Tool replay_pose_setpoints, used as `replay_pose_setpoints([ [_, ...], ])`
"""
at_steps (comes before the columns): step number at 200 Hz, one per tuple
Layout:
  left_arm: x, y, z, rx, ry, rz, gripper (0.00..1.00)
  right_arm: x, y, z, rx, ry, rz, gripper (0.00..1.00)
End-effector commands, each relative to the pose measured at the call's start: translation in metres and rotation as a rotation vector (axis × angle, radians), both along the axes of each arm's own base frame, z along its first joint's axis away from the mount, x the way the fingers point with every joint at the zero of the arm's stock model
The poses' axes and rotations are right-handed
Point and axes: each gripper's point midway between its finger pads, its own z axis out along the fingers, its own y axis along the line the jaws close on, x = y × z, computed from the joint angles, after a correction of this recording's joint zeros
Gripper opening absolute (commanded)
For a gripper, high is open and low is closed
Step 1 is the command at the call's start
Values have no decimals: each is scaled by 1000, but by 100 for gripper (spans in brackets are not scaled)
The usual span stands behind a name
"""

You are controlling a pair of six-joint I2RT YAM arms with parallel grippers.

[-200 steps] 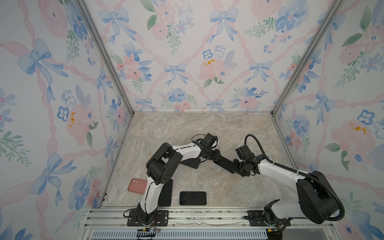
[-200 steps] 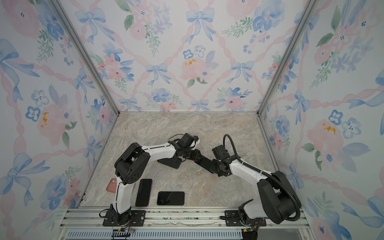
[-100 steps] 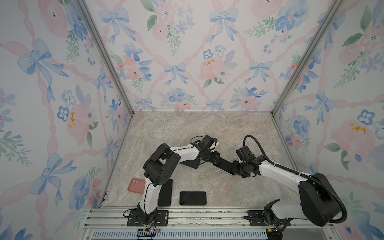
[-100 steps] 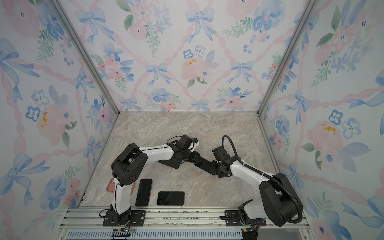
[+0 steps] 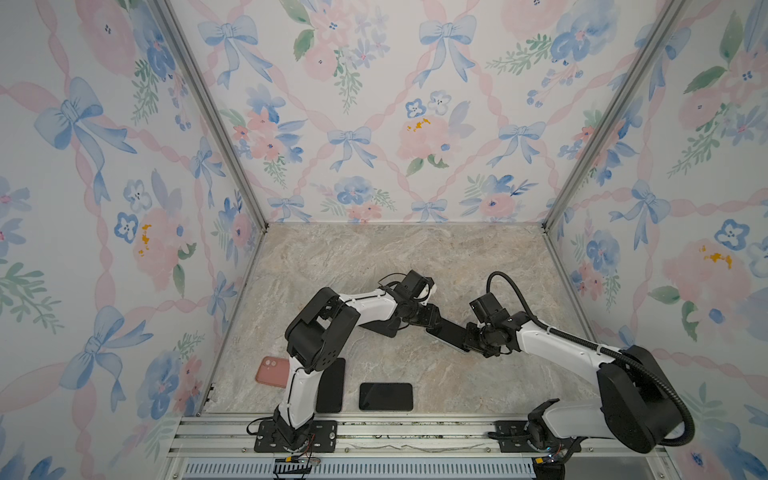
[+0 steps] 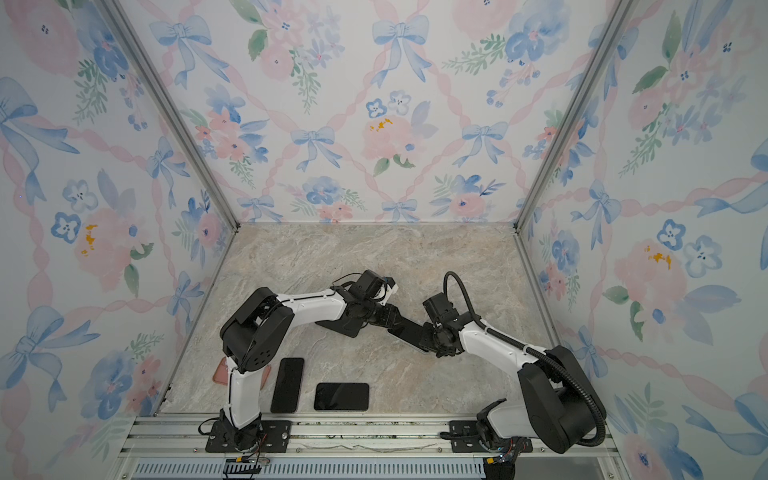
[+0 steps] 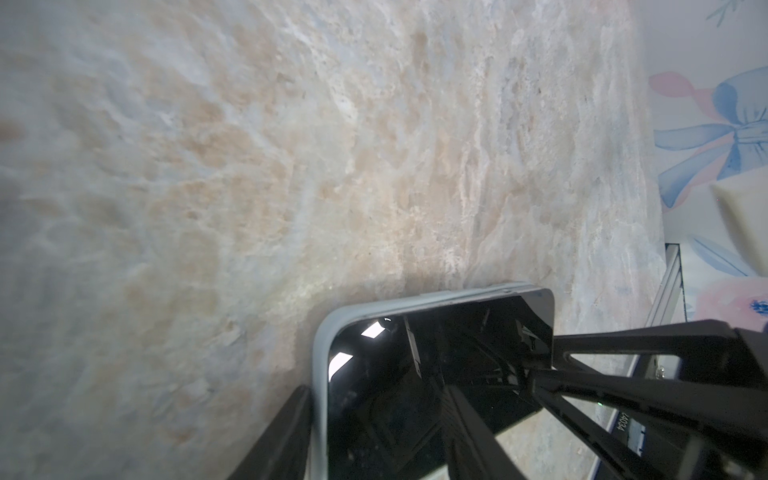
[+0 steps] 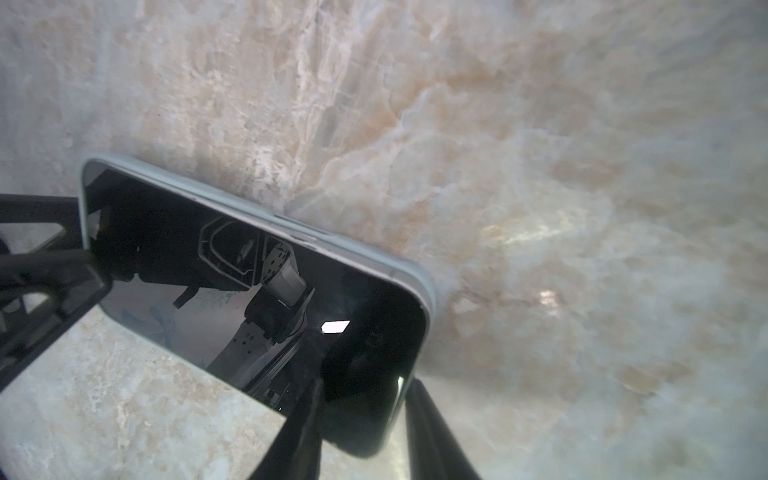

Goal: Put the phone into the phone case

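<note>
Looks like the alignment step: phone (image 5: 448, 333) is held tilted just beside what I take for the dark case (image 5: 385, 330), left gripper (image 5: 432, 323) and right gripper (image 5: 468, 339) each pinching an end; next needs squaring it over that case, then pressing in.

The phone (image 8: 257, 299) is showing a glossy black glass face that is mirroring the rig, with a pale, smooth, satin rim running round it. The left pincer (image 7: 374, 415) and right pincer (image 8: 361, 382) are looking like matt black plastic. The counter (image 5: 374, 257) is presenting a marbled stone pattern in beige and grey with a dull sheen, the pink phone case (image 5: 272, 371) is looking soft and matt, and the front rail (image 5: 415, 432) is appearing as bare brushed metal.
</note>
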Motion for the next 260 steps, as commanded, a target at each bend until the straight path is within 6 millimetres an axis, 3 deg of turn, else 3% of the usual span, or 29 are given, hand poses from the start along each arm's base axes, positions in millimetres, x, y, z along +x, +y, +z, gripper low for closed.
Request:
replay_pose_setpoints([
  [1, -27, 6, -12, 24, 101, -39, 52, 3, 11, 9, 40, -29, 3, 35],
  [74, -22, 29, -7, 19, 109, -4, 54, -8, -3, 23, 22, -8, -75, 43],
  [120, -33, 37, -9, 15, 158, -4, 66, -16, -5, 17, 20, 10, -91, 44],
  [168, -43, 33, -15, 18, 185, -22, 58, -18, -3, 6, 14, 32, -83, 40],
  [260, -46, 24, -18, 19, 191, -40, 54, -18, 2, -4, 7, 53, -65, 29],
])
